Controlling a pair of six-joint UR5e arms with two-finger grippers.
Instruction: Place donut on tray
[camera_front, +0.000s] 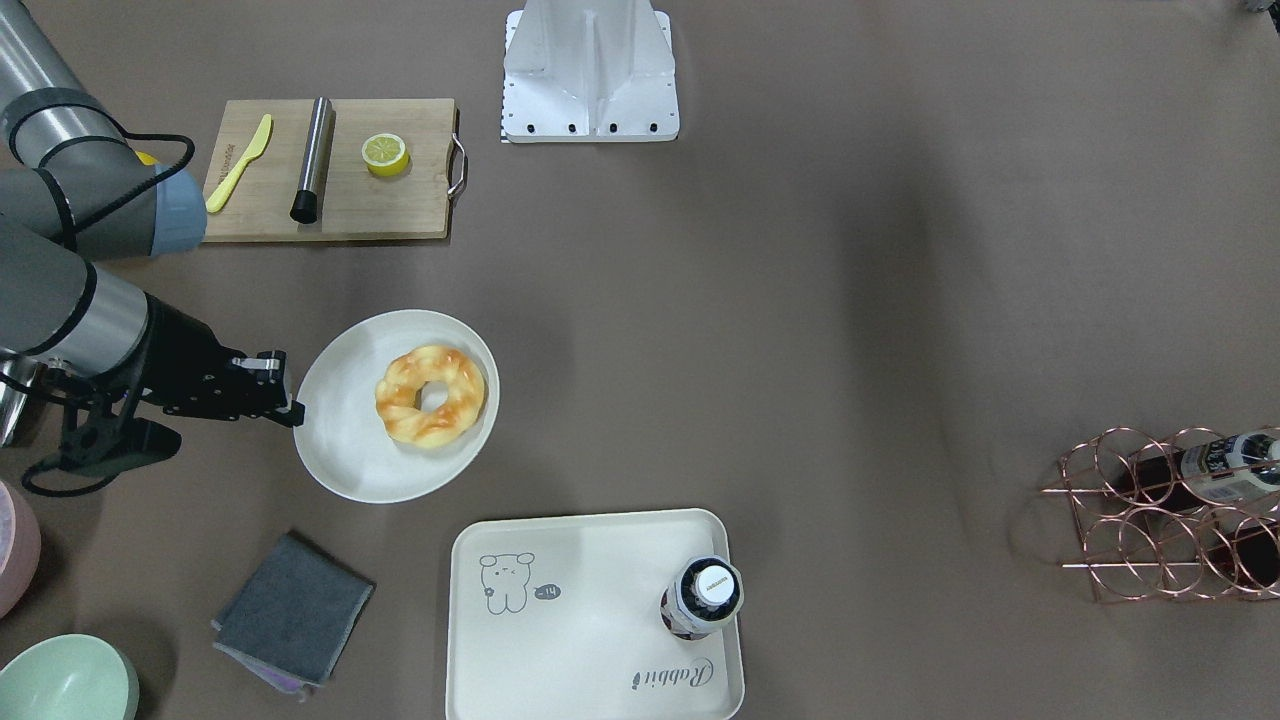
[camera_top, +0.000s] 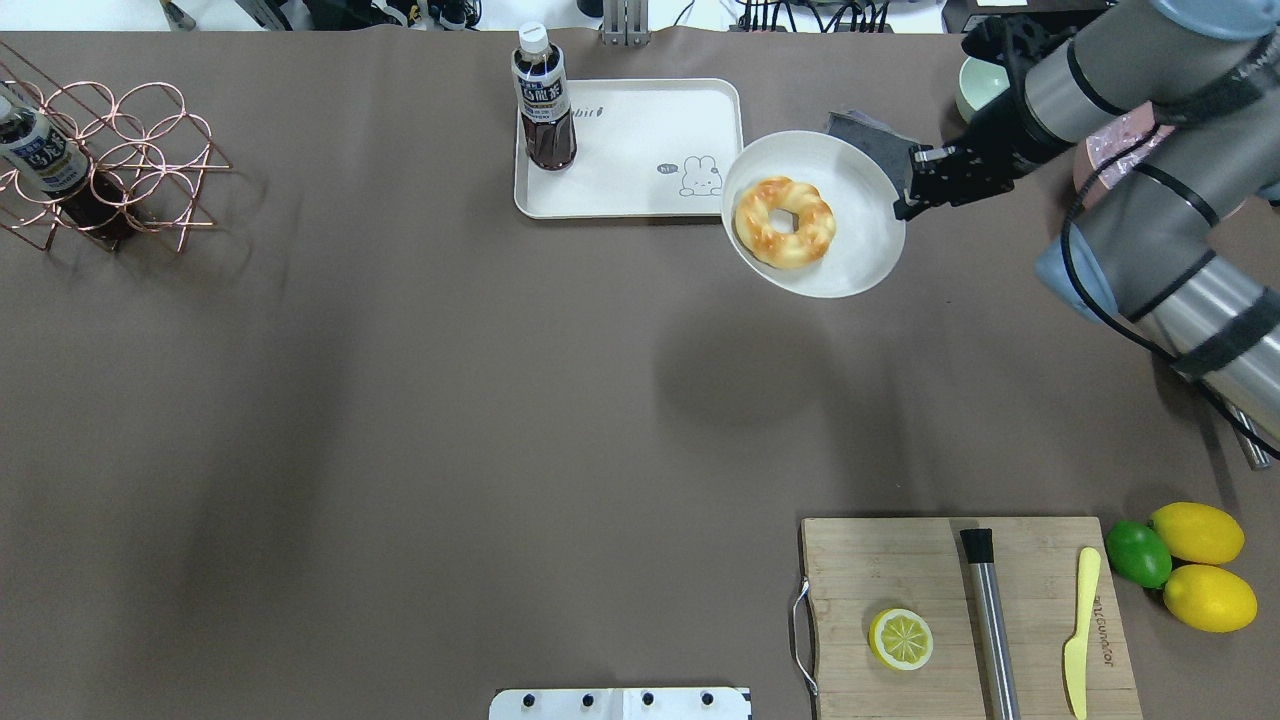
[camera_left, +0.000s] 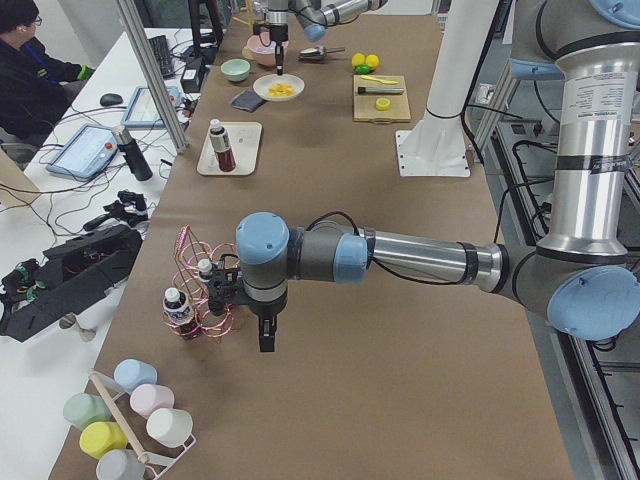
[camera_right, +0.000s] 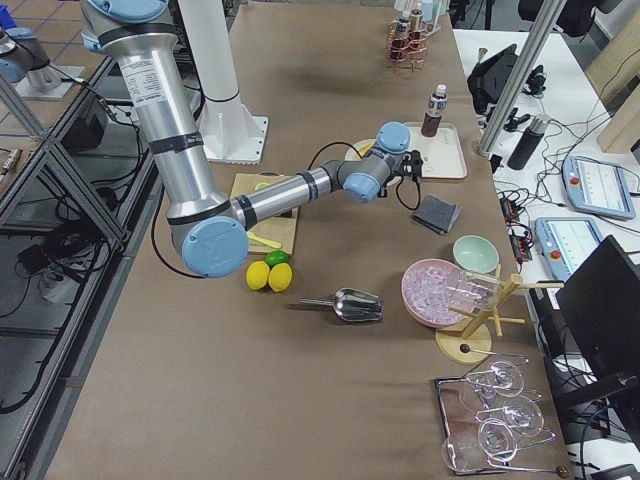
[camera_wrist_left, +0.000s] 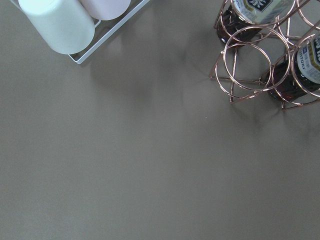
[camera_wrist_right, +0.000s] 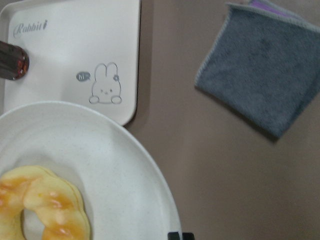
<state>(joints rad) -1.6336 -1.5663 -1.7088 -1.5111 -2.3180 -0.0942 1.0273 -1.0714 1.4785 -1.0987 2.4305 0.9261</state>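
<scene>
The donut (camera_front: 431, 395), golden-brown and twisted, lies on a round off-white plate (camera_front: 345, 440). My right gripper (camera_front: 295, 412) is shut on the plate's rim and holds it off the table. In the overhead view the plate (camera_top: 860, 250) with the donut (camera_top: 784, 221) overlaps the near right corner of the cream tray (camera_top: 640, 140). The right wrist view shows the donut (camera_wrist_right: 45, 210), the plate (camera_wrist_right: 110, 165) and the tray (camera_wrist_right: 75, 45) beneath. My left gripper (camera_left: 266, 338) hangs over bare table far away, and I cannot tell whether it is open or shut.
A dark bottle (camera_front: 703, 598) stands on one end of the tray. A grey cloth (camera_front: 293, 610) and a green bowl (camera_front: 65, 680) lie near the plate. A cutting board (camera_front: 330, 210) holds a lemon half (camera_front: 385, 155). A copper wire rack (camera_front: 1170, 510) stands at the far end.
</scene>
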